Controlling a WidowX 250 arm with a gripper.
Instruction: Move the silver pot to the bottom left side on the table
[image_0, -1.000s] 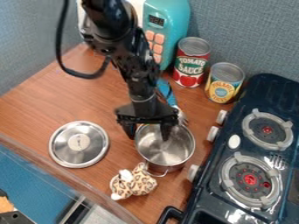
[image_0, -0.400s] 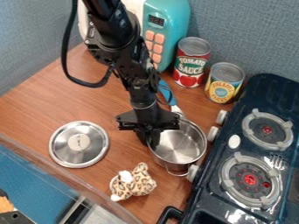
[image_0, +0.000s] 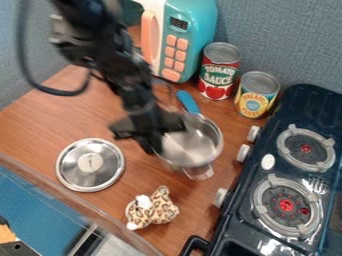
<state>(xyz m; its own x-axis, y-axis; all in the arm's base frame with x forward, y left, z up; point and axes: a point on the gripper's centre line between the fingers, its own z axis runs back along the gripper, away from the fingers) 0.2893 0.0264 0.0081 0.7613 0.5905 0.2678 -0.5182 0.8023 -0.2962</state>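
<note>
The gripper (image_0: 152, 146) is right of the table's middle, shut on the left rim of the silver pot (image_0: 198, 144). One side of the rim is between its fingers. The pot looks tilted and slightly blurred, with its wire handle hanging at the lower side. Whether its base touches the table (image_0: 80, 112) cannot be told.
A round silver lid (image_0: 90, 165) lies at left, and a leopard-print toy (image_0: 153, 209) near the front edge. The blue-handled utensil (image_0: 188, 102), two cans (image_0: 219, 71) and microwave (image_0: 184, 30) are behind. At right stands the stove (image_0: 287, 165).
Since the first frame the gripper has closed on the pot's rim. The pot went right, then back left and upward in the view with the gripper, while the arm swung left.
</note>
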